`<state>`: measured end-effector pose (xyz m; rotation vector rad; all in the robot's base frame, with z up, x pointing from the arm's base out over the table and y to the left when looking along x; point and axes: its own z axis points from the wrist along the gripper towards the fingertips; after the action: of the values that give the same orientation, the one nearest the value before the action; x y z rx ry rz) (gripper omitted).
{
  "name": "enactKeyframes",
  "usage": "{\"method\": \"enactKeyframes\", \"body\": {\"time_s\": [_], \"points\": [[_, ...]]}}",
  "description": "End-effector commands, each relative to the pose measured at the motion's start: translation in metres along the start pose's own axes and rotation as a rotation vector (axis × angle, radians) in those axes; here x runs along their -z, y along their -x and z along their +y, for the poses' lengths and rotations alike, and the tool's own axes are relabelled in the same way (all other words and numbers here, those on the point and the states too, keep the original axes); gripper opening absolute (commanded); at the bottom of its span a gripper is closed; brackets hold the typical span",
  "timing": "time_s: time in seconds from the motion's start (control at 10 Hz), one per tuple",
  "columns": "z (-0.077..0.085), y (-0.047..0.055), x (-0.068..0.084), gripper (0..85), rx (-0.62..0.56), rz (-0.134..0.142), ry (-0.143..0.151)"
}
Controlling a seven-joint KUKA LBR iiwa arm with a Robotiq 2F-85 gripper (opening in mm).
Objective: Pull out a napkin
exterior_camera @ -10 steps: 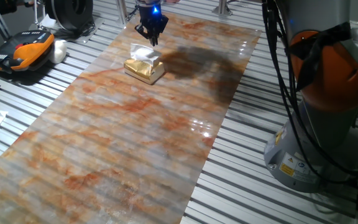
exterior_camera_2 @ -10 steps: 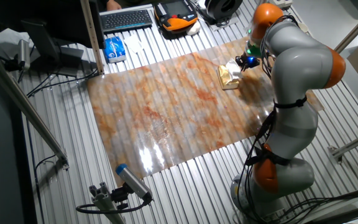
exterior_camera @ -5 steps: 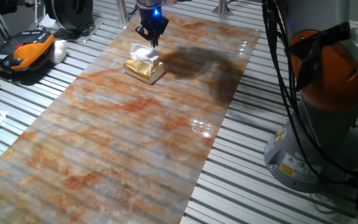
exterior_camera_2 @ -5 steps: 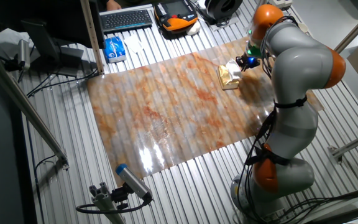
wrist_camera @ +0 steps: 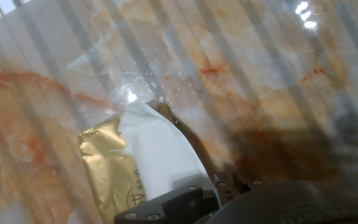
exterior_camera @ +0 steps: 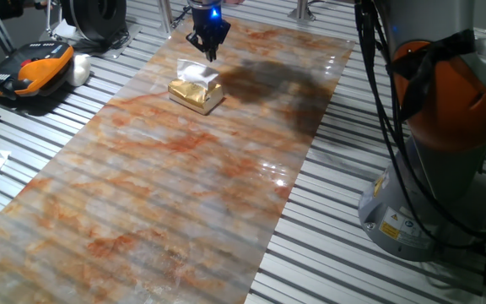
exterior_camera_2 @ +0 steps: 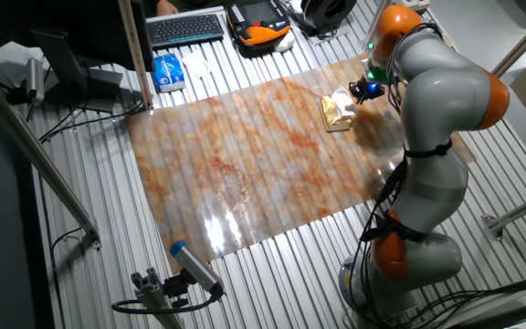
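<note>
One fixed view: gold box (exterior_camera: 196,94) sits near the far end of the marbled mat (exterior_camera: 167,186); open mat on its near and right sides, mat's left edge close by. Napkin (exterior_camera: 197,73) stands out of the box top; gripper (exterior_camera: 208,52) just beyond the box's far side, tips close to the napkin's upper edge. Finger spacing unreadable here.

Other fixed view: the arm (exterior_camera_2: 436,100) bends over the box (exterior_camera_2: 338,112); gripper (exterior_camera_2: 362,90) plainly visible, napkin (exterior_camera_2: 342,96) a small white patch.

Hand view: napkin (wrist_camera: 160,152) rises from the box (wrist_camera: 107,168) to the fingers (wrist_camera: 219,186), which are cut off by the frame edge; cannot tell whether they pinch it
</note>
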<state>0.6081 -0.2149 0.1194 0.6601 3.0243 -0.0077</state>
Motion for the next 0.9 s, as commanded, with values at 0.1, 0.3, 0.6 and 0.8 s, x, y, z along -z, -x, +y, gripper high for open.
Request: {"method": "enactKeyframes", "body": {"time_s": [0.1, 0.3, 0.6, 0.8], "points": [[-0.0007, 0.0001, 0.0003, 0.0, 0.021, 0.011, 0.009], [-0.0004, 0.0, 0.0002, 0.0, 0.018, 0.001, -0.013], [-0.0004, 0.0001, 0.0, 17.0, 0.001, -0.01, -0.013], [-0.0006, 0.0002, -0.0001, 17.0, -0.001, -0.015, -0.023]]}}
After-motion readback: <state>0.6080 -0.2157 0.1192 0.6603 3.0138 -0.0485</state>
